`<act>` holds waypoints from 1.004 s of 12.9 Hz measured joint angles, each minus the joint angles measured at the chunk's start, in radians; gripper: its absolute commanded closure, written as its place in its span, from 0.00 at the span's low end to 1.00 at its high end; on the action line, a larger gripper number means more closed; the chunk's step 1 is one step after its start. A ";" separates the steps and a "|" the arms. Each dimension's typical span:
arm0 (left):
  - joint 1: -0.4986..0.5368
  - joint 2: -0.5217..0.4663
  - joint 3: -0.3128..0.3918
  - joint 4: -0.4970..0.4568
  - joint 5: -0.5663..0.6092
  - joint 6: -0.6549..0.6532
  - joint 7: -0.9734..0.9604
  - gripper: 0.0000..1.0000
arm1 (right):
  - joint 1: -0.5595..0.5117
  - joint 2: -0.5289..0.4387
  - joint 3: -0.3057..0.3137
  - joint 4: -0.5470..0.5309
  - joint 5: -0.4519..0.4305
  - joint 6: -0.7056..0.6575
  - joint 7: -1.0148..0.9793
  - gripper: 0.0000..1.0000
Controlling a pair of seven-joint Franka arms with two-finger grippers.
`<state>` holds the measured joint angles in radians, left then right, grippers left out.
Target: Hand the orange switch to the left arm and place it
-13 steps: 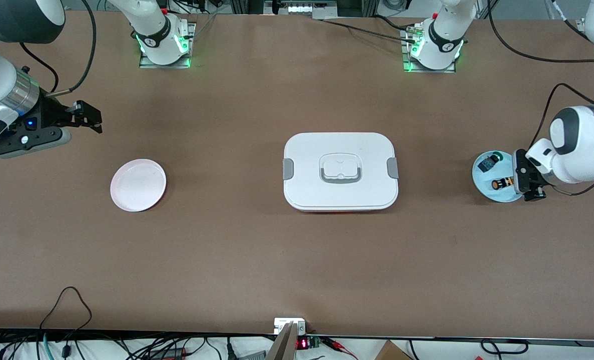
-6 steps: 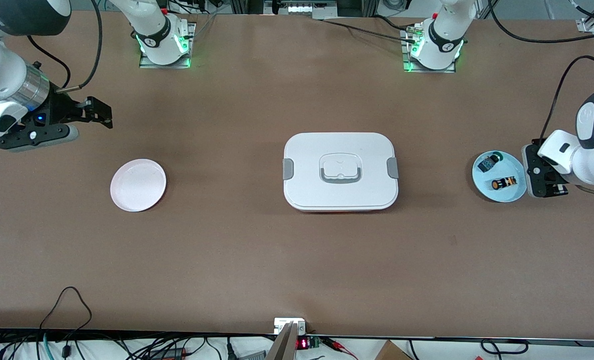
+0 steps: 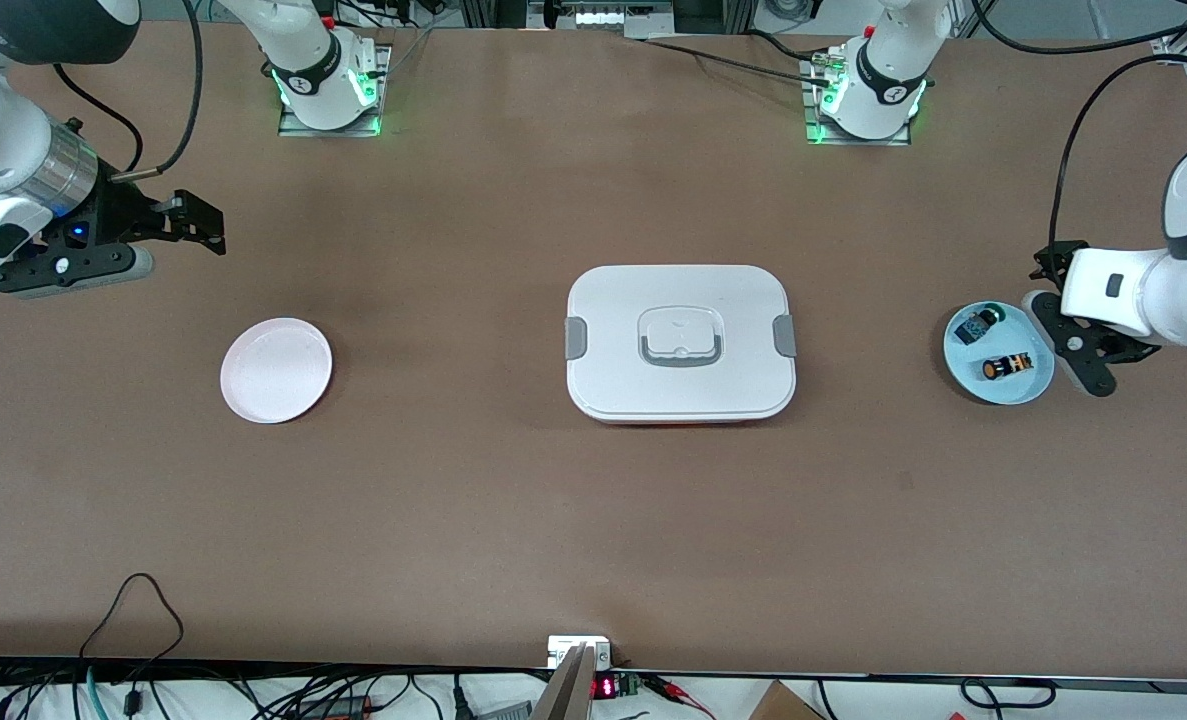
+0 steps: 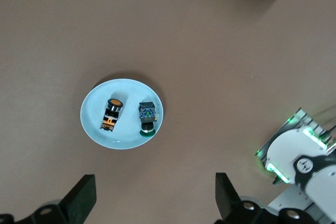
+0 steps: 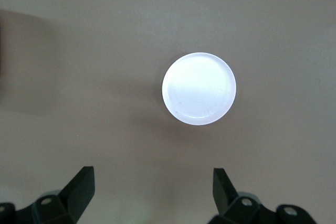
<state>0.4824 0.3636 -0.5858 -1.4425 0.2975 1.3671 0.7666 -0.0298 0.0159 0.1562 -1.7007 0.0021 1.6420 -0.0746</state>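
Left gripper (image 3: 1081, 345): fingers spread wide, empty; has drawn back off the blue plate (image 3: 963, 375) to its edge.
Right gripper (image 3: 193, 222): wide open, empty, waits above the tabletop (image 3: 513, 520).
Orange switch (image 3: 1006, 366): lying on the blue plate, already transferred and placed.
Box (image 3: 680, 342): mid-tabletop.

front: high, faces arms | wrists: straight down on table (image 3: 513, 520) | shared: both plates

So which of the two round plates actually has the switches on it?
The pale blue round plate at the left arm's end of the table, holding the orange-capped black switch and the dark blue-green switch. The pale pink round plate has nothing on it.
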 measured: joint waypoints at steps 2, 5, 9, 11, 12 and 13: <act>-0.016 -0.002 -0.020 0.034 -0.009 -0.014 -0.162 0.00 | 0.000 0.000 0.000 0.000 0.000 0.004 0.000 0.00; -0.193 -0.042 0.139 0.057 -0.103 0.005 -0.414 0.00 | 0.000 0.000 0.000 0.000 0.000 0.009 0.000 0.00; -0.359 -0.164 0.361 -0.018 -0.222 0.202 -0.775 0.00 | 0.000 0.000 0.000 0.000 0.000 0.014 0.000 0.00; -0.403 -0.256 0.432 -0.150 -0.229 0.348 -0.826 0.00 | 0.000 0.000 0.000 0.000 0.000 0.014 0.000 0.00; -0.425 -0.296 0.469 -0.208 -0.236 0.386 -0.829 0.00 | 0.000 0.000 0.000 0.000 0.000 0.014 0.000 0.00; -0.443 -0.326 0.494 -0.247 -0.241 0.402 -0.829 0.00 | 0.000 0.000 0.001 0.000 0.000 0.014 0.000 0.00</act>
<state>0.0393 0.0375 -0.0923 -1.6898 0.0562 1.7687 -0.0623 -0.0302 0.0160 0.1567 -1.7007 0.0020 1.6561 -0.0746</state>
